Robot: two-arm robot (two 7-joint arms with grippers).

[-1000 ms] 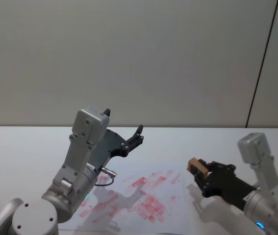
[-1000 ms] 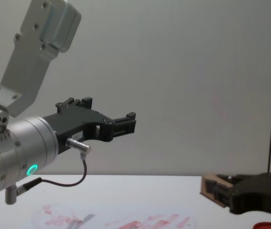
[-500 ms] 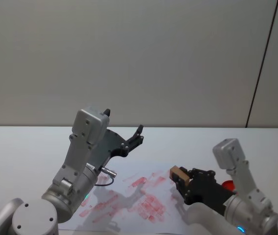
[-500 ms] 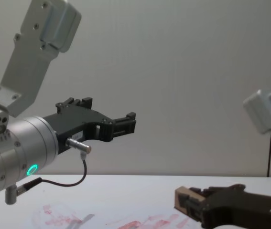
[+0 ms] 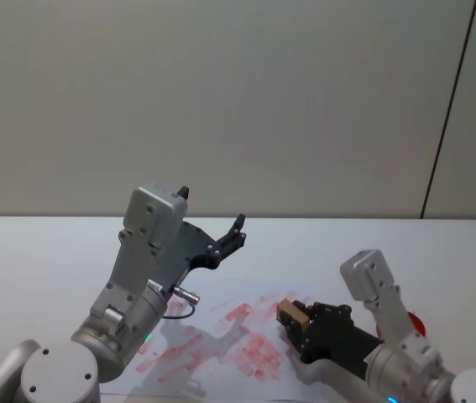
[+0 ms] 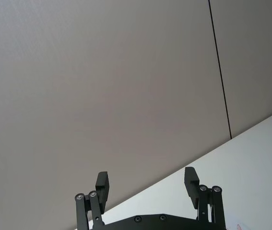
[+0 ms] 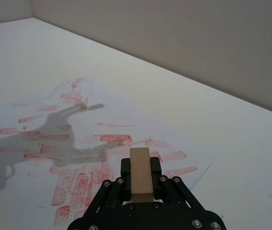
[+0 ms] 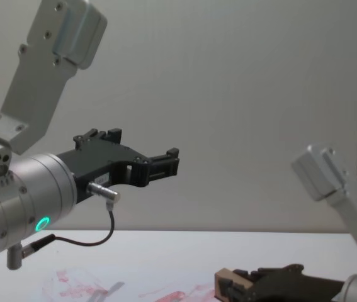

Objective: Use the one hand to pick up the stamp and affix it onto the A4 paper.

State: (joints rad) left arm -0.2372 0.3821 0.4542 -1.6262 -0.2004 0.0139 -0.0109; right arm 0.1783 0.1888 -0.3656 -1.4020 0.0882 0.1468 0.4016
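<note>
Leftward and lower than a second ago, the black two-fingered right gripper point(image 5: 298, 324) is now hanging over the right part of the flat white A4 paper point(image 5: 221, 340) rather than out past the sheet's right edge. It is still pinching the small light-tan wooden rectangular stamp point(image 5: 290, 313) between its jaws. Starting at the left, the large silver-grey left arm point(image 8: 21, 195), with its glowing green ring point(image 8: 41, 223) and thin black cable point(image 8: 99, 241), is standing raised above the plain white tabletop point(image 5: 28, 252), unchanged. Its black left gripper point(image 5: 211, 209) is pointing forward and up toward the pale grey wall point(image 5: 238, 92), with its jaws spread wide around empty air. In the head view this arm is covering the sheet's near left corner and throwing a grey shadow point(image 7: 64, 120) across the red-pink stamped marks point(image 7: 78, 182) that are crowding the paper. Moving right, the stamp is sitting lengthwise between the right gripper's fingers, with its free end sticking out ahead of them and facing the marked area. In the chest view it is riding low, close to the sheet, though whether it is touching cannot be told. Farther right, the pale grey link of the right arm point(image 5: 376, 290) is rising behind the gripper and hiding part of a low red object point(image 5: 415, 324) lying on the tabletop beside the paper. A dark vertical seam point(image 5: 449, 109) is running down the wall at the far right.
</note>
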